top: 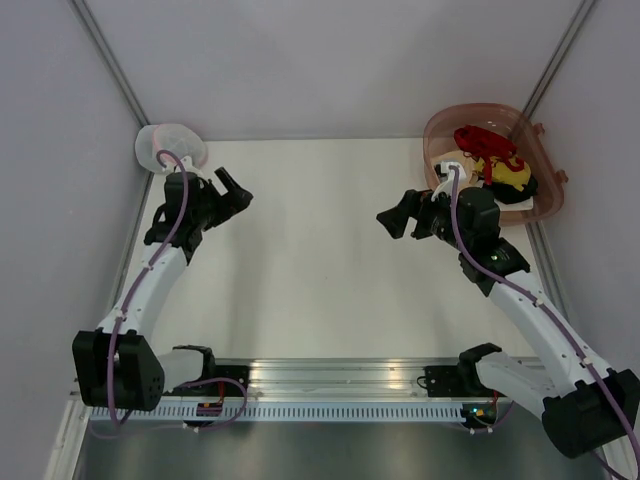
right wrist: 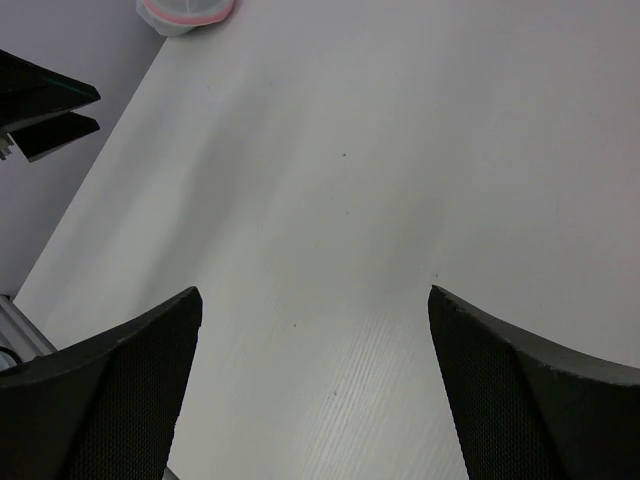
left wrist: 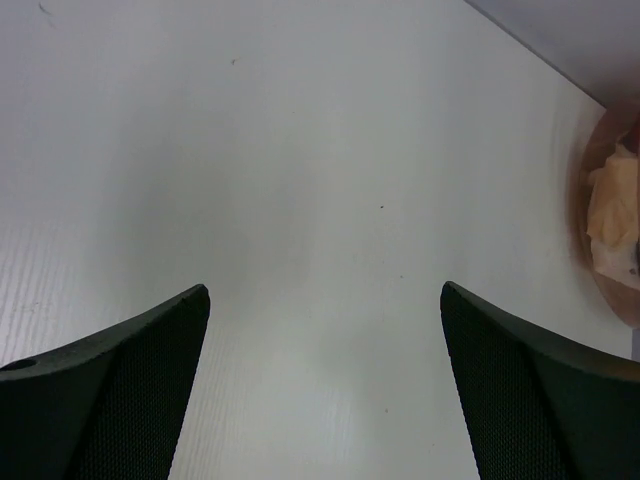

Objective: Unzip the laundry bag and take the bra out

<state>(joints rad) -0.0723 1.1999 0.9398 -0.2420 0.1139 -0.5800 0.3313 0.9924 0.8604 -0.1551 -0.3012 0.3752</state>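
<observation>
Nothing done yet by the look of it: laundry bag (top: 170,147) sits in the far left corner of the counter (top: 320,270), no bra out, left fingers (left wrist: 140,350) and right fingers (right wrist: 130,350) both spread, empty, neither touching it.

I'm seeing a white matte table (top: 320,300) boxed in on three sides by plain pale grey-lilac panels: back wall (top: 330,60), left wall (top: 50,200), right wall (top: 610,140). Thin grey metal struts (top: 108,58) run down both back corners, slanting in toward the table. The near edge carries a silver aluminium rail (top: 340,378) with a slotted cable duct (top: 340,408) just below it. Past that is a dark grey surface (top: 330,455); can't tell if it's floor. Light is soft and even, shadows faint, one bright glare patch on the rail. In the wrist views the tabletop shows fine parallel ribbing and a few tiny dark specks.
</observation>
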